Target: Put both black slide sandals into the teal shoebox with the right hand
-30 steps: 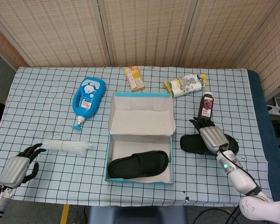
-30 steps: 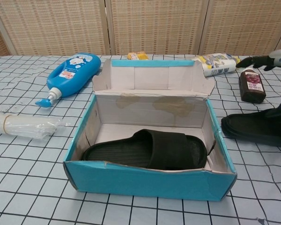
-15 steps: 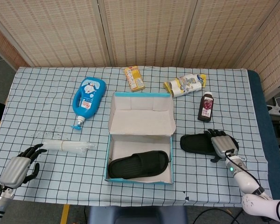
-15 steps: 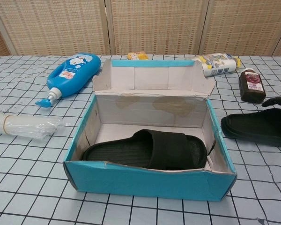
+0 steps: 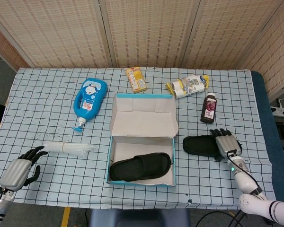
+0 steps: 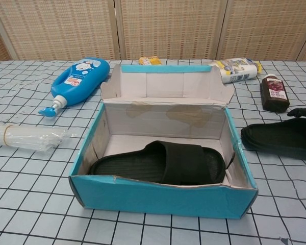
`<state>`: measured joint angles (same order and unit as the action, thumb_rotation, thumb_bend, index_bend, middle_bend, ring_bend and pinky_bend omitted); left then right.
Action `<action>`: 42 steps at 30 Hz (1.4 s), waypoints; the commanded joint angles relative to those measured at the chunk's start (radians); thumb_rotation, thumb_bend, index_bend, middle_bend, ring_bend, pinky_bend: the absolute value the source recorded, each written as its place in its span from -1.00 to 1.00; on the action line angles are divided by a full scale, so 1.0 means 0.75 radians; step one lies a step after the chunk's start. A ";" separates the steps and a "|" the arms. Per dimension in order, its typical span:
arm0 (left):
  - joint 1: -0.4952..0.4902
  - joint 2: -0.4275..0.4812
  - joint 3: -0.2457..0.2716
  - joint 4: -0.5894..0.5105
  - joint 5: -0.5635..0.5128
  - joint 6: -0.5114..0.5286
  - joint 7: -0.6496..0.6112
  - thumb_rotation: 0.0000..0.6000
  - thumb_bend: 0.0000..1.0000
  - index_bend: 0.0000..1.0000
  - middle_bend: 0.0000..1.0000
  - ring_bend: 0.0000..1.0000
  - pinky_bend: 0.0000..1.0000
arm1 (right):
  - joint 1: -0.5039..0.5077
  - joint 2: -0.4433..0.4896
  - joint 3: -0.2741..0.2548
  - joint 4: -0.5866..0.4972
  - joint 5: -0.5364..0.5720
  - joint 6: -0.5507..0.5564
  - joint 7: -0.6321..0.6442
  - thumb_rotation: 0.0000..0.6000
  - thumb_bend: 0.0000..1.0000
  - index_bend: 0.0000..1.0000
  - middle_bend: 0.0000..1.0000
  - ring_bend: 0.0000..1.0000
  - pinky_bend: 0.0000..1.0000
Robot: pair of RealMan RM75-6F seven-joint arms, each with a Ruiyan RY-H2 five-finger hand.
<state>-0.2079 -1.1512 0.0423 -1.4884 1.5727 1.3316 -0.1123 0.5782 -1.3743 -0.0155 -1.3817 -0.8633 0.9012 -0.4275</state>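
The teal shoebox [image 5: 114, 142] [image 6: 158, 196] stands open in the middle of the table, its lid flap raised at the back. One black slide sandal [image 5: 140, 166] [image 6: 163, 163] lies inside it. The other black sandal [image 5: 200, 145] [image 6: 278, 139] lies flat on the cloth just right of the box. My right hand [image 5: 227, 143] rests over this sandal's right end with its fingers spread; in the chest view only its dark fingertips [image 6: 302, 111] show, above the sandal's far edge. My left hand [image 5: 18, 169] rests at the front left of the table, holding nothing.
A clear plastic roll [image 5: 68, 148] [image 6: 20, 137] lies near the left hand. At the back are a blue pump bottle [image 5: 90, 97] [image 6: 79, 77], a yellow packet [image 5: 136, 78], a snack bag [image 5: 188, 85] and a dark juice bottle [image 5: 208, 108] [image 6: 273, 92], the bottle just behind the loose sandal.
My right hand came down from above the loose sandal and slid right to its right end. The sandal, the box and the left hand have stayed put.
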 commanded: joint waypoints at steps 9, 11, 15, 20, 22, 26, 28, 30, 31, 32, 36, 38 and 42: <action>0.000 -0.001 0.000 0.002 0.001 0.001 -0.003 1.00 0.33 -0.56 -0.82 -0.70 -0.25 | -0.077 0.016 0.030 -0.072 -0.091 0.234 -0.051 1.00 -1.00 0.14 0.19 -0.10 0.30; -0.001 -0.002 0.000 0.002 -0.001 -0.002 -0.001 1.00 0.33 -0.56 -0.82 -0.70 -0.25 | -0.104 0.035 0.035 -0.130 -0.118 0.332 -0.095 1.00 -1.00 0.16 0.20 -0.08 0.31; -0.001 -0.004 0.000 0.003 -0.002 -0.003 0.001 1.00 0.33 -0.56 -0.82 -0.70 -0.25 | -0.170 0.047 0.031 -0.227 -0.214 0.564 -0.202 1.00 -1.00 0.19 0.23 -0.06 0.32; -0.002 -0.004 0.001 0.002 -0.001 -0.003 0.005 1.00 0.33 -0.56 -0.82 -0.70 -0.25 | -0.241 0.019 0.023 -0.296 -0.387 0.819 -0.322 1.00 -1.00 0.19 0.23 -0.06 0.33; -0.002 -0.004 0.001 0.002 -0.002 -0.005 0.006 1.00 0.33 -0.56 -0.82 -0.71 -0.25 | -0.260 -0.009 0.022 -0.292 -0.473 0.895 -0.335 1.00 -1.00 0.19 0.23 -0.06 0.33; -0.003 -0.005 0.002 0.003 -0.003 -0.008 0.007 1.00 0.33 -0.56 -0.82 -0.70 -0.25 | -0.278 -0.077 0.024 -0.255 -0.626 0.978 -0.308 1.00 -1.00 0.19 0.23 -0.06 0.33; -0.003 -0.005 0.002 0.004 -0.003 -0.009 0.006 1.00 0.33 -0.56 -0.82 -0.70 -0.25 | -0.277 -0.121 0.036 -0.229 -0.696 0.998 -0.248 1.00 -1.00 0.20 0.25 -0.04 0.33; -0.003 -0.005 0.002 0.005 -0.003 -0.008 0.004 1.00 0.33 -0.56 -0.82 -0.70 -0.25 | -0.269 -0.163 0.054 -0.205 -0.744 1.000 -0.174 1.00 -1.00 0.22 0.26 -0.03 0.33; -0.003 -0.004 0.002 0.005 -0.004 -0.009 0.002 1.00 0.33 -0.56 -0.82 -0.70 -0.25 | -0.261 -0.194 0.068 -0.185 -0.771 1.001 -0.141 1.00 -1.00 0.22 0.26 -0.02 0.33; -0.003 -0.004 0.002 0.005 -0.004 -0.009 0.000 1.00 0.33 -0.56 -0.82 -0.70 -0.25 | -0.253 -0.218 0.079 -0.168 -0.794 1.003 -0.121 1.00 -1.00 0.23 0.27 -0.02 0.33; -0.004 -0.003 0.001 0.008 -0.007 -0.011 -0.006 1.00 0.33 -0.56 -0.82 -0.70 -0.25 | -0.213 -0.334 0.118 -0.087 -0.887 1.006 -0.049 1.00 -1.00 0.23 0.28 -0.01 0.33; -0.005 -0.003 0.001 0.009 -0.008 -0.014 -0.010 1.00 0.33 -0.56 -0.82 -0.70 -0.25 | -0.188 -0.389 0.137 -0.055 -0.915 0.985 -0.032 1.00 -1.00 0.24 0.29 0.00 0.34; -0.005 -0.001 0.001 0.009 -0.008 -0.013 -0.016 1.00 0.33 -0.56 -0.82 -0.70 -0.25 | -0.142 -0.471 0.163 -0.013 -0.939 0.930 -0.030 1.00 -0.90 0.26 0.29 0.01 0.35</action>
<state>-0.2113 -1.1522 0.0432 -1.4815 1.5667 1.3217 -0.1243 0.4545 -1.7063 0.0937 -1.4050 -1.5539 1.6163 -0.4568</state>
